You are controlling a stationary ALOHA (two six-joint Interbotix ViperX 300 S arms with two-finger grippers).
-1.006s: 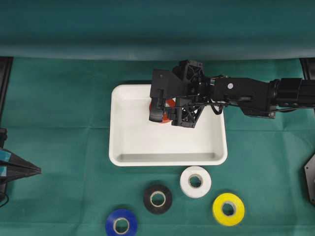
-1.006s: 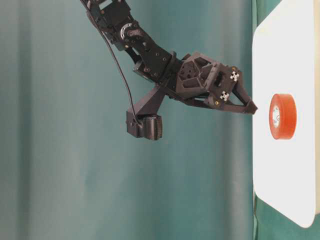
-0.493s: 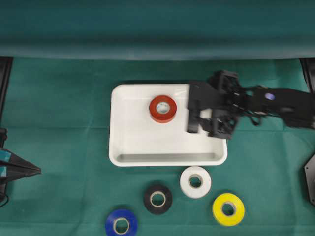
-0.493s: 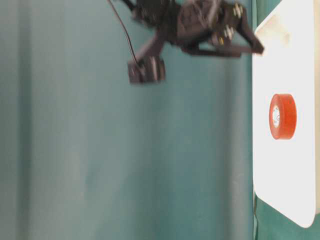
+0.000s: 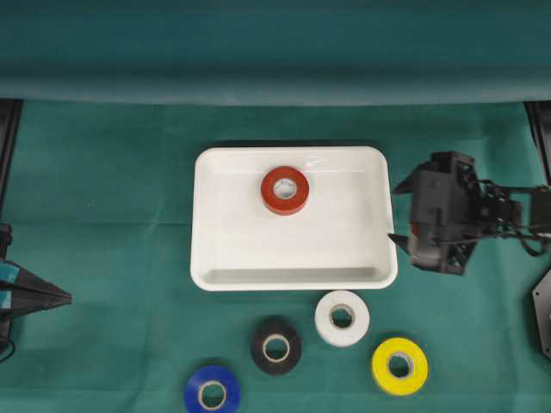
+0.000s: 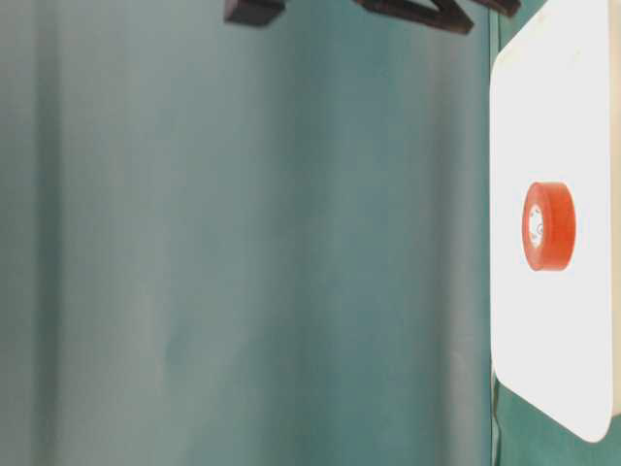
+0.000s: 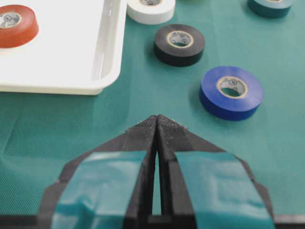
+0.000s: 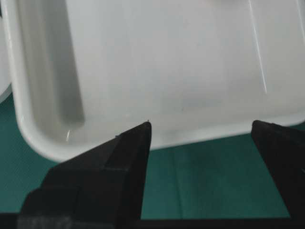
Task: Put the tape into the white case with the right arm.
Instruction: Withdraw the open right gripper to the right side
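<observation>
Red tape (image 5: 285, 190) lay flat in the white case (image 5: 215, 258); light, stiff, graspable across its rim; right gripper (image 5: 399, 212) fingers wide, empty.

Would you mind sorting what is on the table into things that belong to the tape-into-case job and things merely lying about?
Job in hand:
- white case
- red tape, lying inside the case
- right gripper, fingers apart, empty, beside the case

Lying about:
- white tape
- black tape
- blue tape
- yellow tape
- left gripper, fingers together

red tape (image 5: 285, 190) flat inside white case (image 5: 224, 258).
</observation>
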